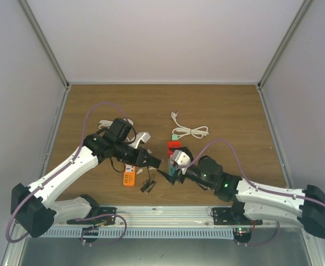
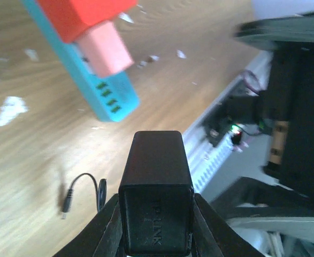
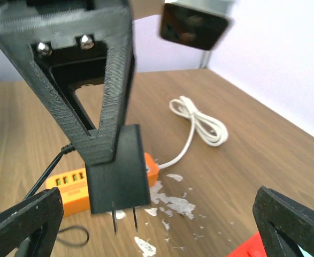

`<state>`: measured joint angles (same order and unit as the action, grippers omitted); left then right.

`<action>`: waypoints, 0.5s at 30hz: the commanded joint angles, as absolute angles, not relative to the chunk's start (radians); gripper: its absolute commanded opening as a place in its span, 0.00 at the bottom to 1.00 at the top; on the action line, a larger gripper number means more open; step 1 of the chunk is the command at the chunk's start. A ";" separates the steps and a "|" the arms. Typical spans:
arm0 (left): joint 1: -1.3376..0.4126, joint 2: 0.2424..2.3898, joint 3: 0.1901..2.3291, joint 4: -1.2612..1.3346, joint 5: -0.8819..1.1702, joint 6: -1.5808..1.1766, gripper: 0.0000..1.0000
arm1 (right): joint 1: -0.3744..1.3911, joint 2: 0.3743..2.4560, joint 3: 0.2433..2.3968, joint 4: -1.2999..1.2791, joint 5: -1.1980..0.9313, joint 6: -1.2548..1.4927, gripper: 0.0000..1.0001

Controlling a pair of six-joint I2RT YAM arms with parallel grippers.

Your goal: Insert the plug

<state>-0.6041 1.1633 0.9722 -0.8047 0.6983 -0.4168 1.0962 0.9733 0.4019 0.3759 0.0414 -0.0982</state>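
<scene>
Above the surface, your left pincer point(image 2: 157, 231) grips the black plug point(image 2: 155, 160) mid-carry; right pincer point(image 1: 170, 176) gapes empty. Next: align prongs with the orange strip.

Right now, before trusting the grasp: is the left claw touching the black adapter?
Touching. The left wrist view shows the left claw with its fingers pressed against both sides of the black adapter.

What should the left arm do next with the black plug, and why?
Probably carry the black plug toward the orange strip and line up its prongs: the left gripper holds it in the air, prongs bare, in no socket.
</scene>
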 commanded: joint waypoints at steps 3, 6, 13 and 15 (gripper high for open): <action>-0.574 1.106 1.060 -0.995 0.384 -0.404 0.00 | 1.038 0.781 0.314 0.421 0.180 0.091 1.00; -0.574 1.074 1.062 -1.077 0.325 -0.431 0.00 | 0.962 0.691 0.282 0.368 0.178 0.182 1.00; -0.574 0.976 1.048 -1.193 0.047 -0.483 0.00 | 0.879 0.672 0.274 0.331 0.144 0.248 1.00; -0.574 0.975 1.039 -1.205 -0.019 -0.483 0.00 | 0.879 0.696 0.279 0.333 0.138 0.249 1.00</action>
<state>-0.5770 0.9958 1.0332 -1.1477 0.1661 -0.4580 0.8860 0.6682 0.2813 0.3454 0.1406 0.1955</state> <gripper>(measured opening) 0.270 0.995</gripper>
